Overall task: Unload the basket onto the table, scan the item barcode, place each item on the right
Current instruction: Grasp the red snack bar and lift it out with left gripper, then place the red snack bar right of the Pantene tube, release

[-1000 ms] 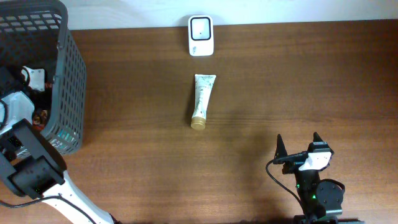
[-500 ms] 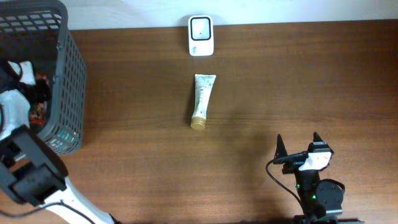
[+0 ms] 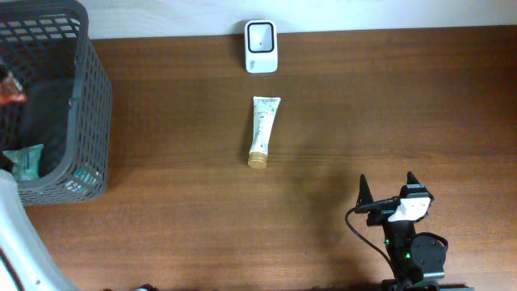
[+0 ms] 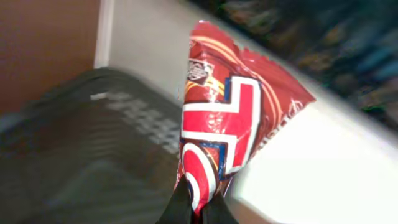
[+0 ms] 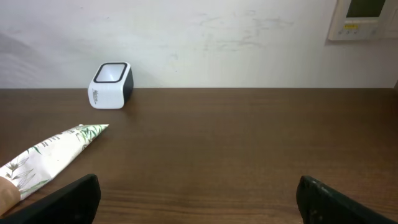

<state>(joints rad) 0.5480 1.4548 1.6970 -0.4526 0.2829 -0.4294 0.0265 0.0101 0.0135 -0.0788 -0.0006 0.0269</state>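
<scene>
Left wrist cam shows the left fingers [image 4: 181, 210] pinching the bottom edge of a red snack packet [image 4: 230, 124]. The packet stands up through the middle of the frame, and the grey basket [image 4: 87, 155] is a blur at lower left behind it. From overhead, the basket sits at the upper left of the bench [image 3: 161, 202]. Only a sliver of red shows at the far left edge, which looks like the packet up over the basket, well apart from the white scanner [image 3: 261, 46] at top centre. A cream tube [image 3: 264, 131] lies below the scanner, not touching it, with its cap end toward the bottom of the frame. At lower right the right fingers [image 5: 68, 200] are spread wide with nothing between them.
</scene>
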